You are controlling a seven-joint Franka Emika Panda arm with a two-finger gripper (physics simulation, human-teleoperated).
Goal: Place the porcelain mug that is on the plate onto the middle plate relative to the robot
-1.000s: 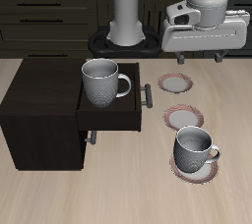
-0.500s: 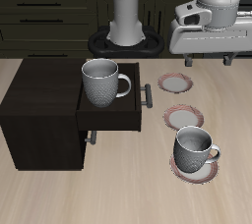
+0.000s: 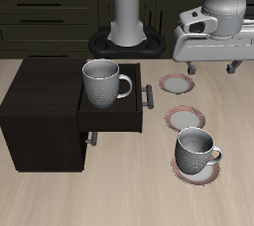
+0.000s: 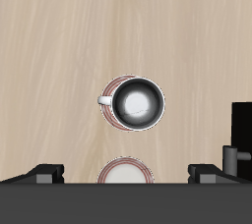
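Speckled grey-white porcelain mug [image 3: 196,152] sits upright on the plate [image 3: 197,170] nearest the table's front edge, handle [image 4: 104,100] sticking out sideways as seen from the wrist. Beyond it, the middle plate [image 3: 186,120] lies bare, then a third plate [image 3: 179,84] farther back. Hangs high above the plates, the gripper [image 3: 211,68], fingers spread wide, nothing between them. Looks straight down from the wrist camera onto the mug's dark inside, mug off-centre on its saucer, red-striped rim just peeking out on the handle side. Probably rigid and fairly weighty, glazed and slick, so likely to slip under a light pinch and to chip if knocked. Best bet: one finger inside, one outside the wall, opposite the handle, or straddle the whole rim if the opening allows. Stands apart on the open drawer [image 3: 112,113] of the dark cabinet [image 3: 40,111], a lookalike larger mug [image 3: 102,82] — not the target.
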